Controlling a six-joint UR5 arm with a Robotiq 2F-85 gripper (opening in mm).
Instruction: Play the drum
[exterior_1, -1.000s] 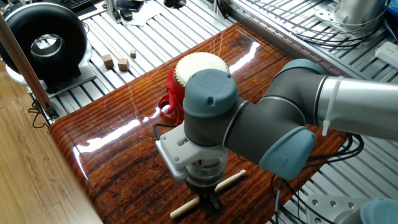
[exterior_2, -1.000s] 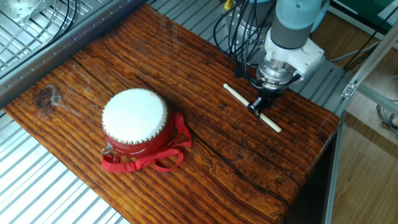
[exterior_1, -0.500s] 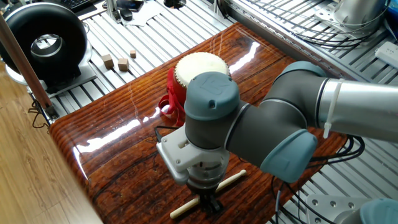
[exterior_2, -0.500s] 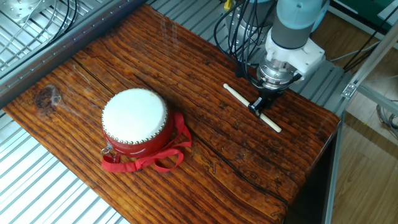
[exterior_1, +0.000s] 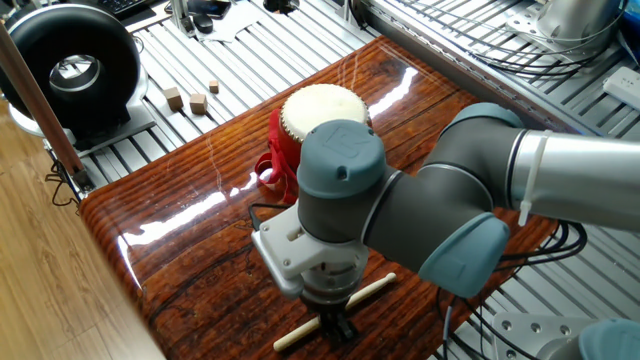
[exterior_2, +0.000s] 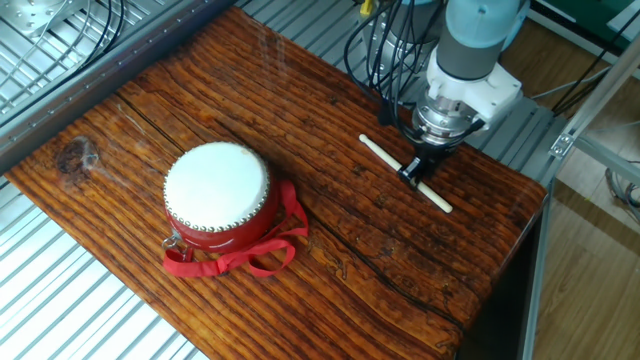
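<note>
With my pincer (exterior_2: 417, 172) clamped mid-stick (exterior_2: 405, 173) on the desk (exterior_2: 330, 230), I'd lift level before swinging to the drum (exterior_2: 216, 195).

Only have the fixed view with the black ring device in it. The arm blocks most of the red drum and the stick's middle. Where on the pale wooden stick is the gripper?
Observer: The gripper straddles the pale wooden stick at about its middle. The stick lies flat. I cannot tell if it is clamped.
Operator: Drum clear of the stick?
Observer: Yes. The small red barrel drum stands upright, well apart from it.
Operator: Straps?
Observer: Its red ribbon straps lie loose on the wooden table, none over the cream skin.
</note>
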